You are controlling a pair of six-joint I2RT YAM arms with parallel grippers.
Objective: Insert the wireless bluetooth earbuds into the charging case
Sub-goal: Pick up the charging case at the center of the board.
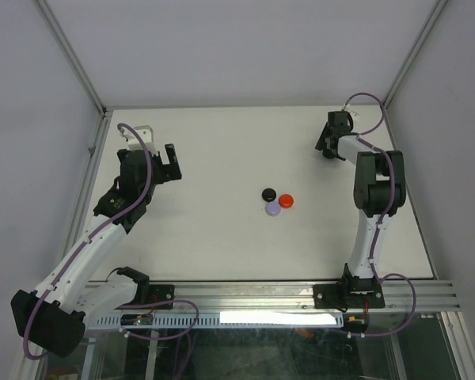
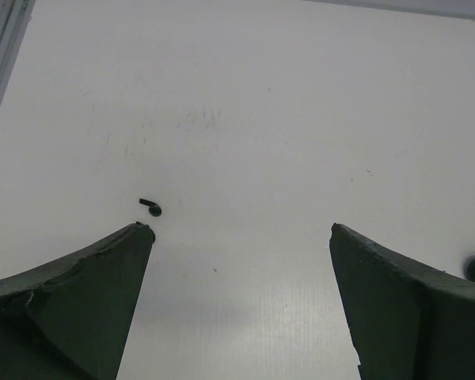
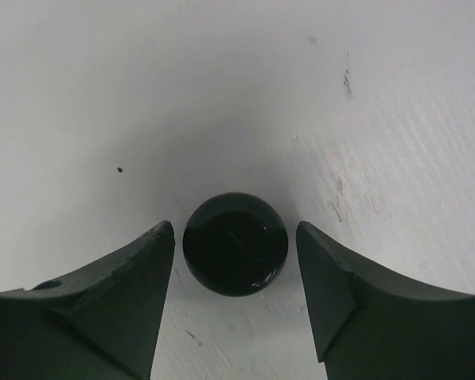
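At the near edge, a ribbed aluminium rail carries both arm bases. Mid-table, on the matte white table, three small round pieces cluster close together: a purple disc nearest, then a red disc and a black disc. Farther off on the left, the left gripper is spread wide and holds nothing. Its dark fingers are rough-edged. A tiny black stemmed earbud lies just beyond one fingertip on faintly scuffed surface. In the far right corner, the right gripper brackets a glossy black domed piece, with a thin gap on each side, so it is not gripped. Whether that piece is the charging case I cannot tell.
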